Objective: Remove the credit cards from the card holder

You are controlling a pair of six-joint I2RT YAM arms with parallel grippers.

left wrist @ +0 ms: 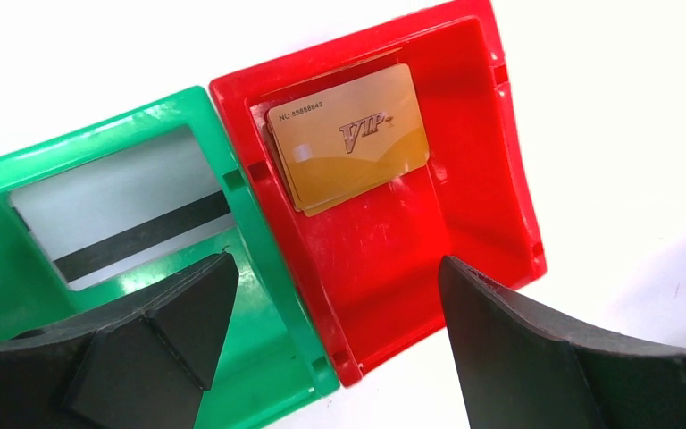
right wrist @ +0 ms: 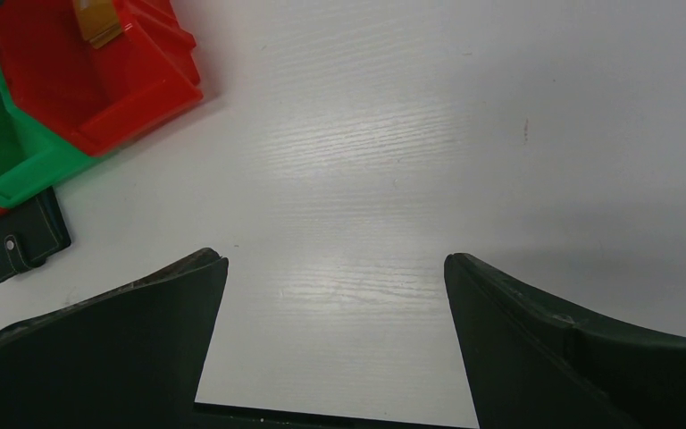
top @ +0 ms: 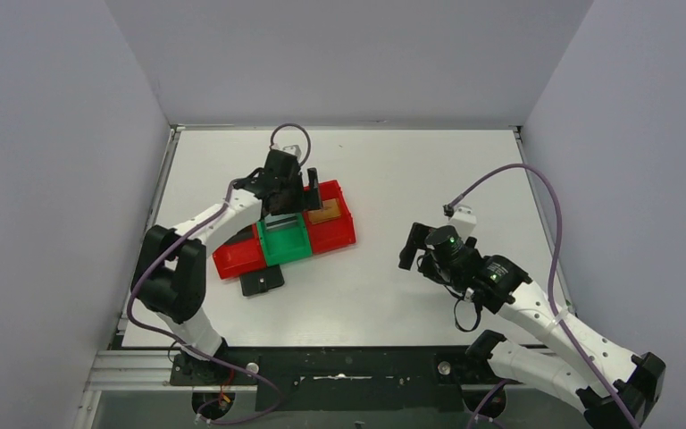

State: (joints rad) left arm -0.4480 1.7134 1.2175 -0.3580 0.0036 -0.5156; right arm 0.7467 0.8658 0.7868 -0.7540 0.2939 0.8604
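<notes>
A gold credit card (left wrist: 350,134) lies flat in the right red bin (left wrist: 491,179), on top of what looks like another gold one. A silver-grey card with a dark stripe (left wrist: 125,210) lies in the green bin (left wrist: 277,295). My left gripper (left wrist: 335,268) hangs open over the wall between these two bins, nothing between its fingers; in the top view the left gripper (top: 296,198) is above the bins. The card holder (top: 262,280), black and folded shut, lies on the table in front of the bins; the card holder (right wrist: 20,237) shows its snap tab. My right gripper (right wrist: 335,259) is open and empty over bare table.
Three joined bins stand left of the table's middle: left red (top: 237,259), green (top: 286,241), right red (top: 335,234). The right gripper (top: 415,246) hovers right of them. Grey walls close the table at the left, back and right.
</notes>
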